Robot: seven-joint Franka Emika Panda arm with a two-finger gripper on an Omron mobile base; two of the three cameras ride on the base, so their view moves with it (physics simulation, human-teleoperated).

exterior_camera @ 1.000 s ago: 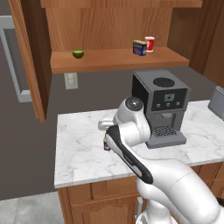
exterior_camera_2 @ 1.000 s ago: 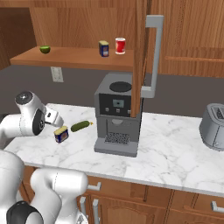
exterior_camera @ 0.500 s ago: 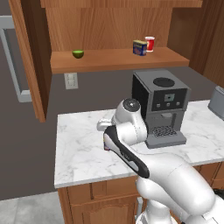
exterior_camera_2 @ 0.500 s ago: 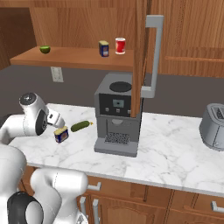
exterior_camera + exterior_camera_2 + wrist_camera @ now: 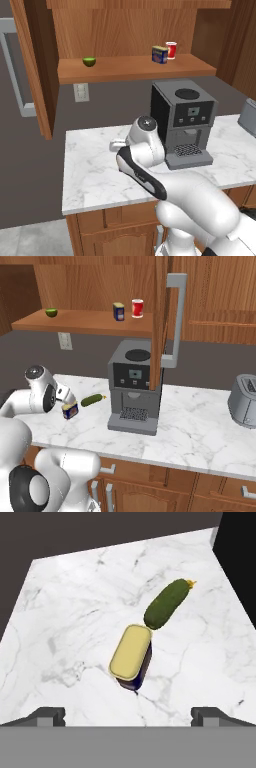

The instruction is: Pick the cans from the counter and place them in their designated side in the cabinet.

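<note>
One can [image 5: 131, 652], yellow-topped with dark blue sides, stands on the white marble counter [image 5: 70, 612] in the hand view, between the tips of my open gripper [image 5: 130, 714] and a little ahead of them. From the right base view this can [image 5: 70, 411] sits just under the gripper [image 5: 68, 402], untouched. A second can [image 5: 118, 311] stands on the cabinet shelf [image 5: 80, 321] beside a red-and-white can [image 5: 137, 308]; the left base view shows that second can [image 5: 159, 54] on the shelf too.
A green pickle [image 5: 166, 604] lies just beyond the far end of the counter can. A coffee machine [image 5: 132, 388] stands to the right, and a toaster [image 5: 243, 401] at the far right. A lime [image 5: 51, 312] sits on the shelf's left. The open cabinet door [image 5: 161, 311] hangs over the machine.
My hand has shifted slightly over the can on the counter, so the arm now hides that can in the left base view. The jaws stay open.
</note>
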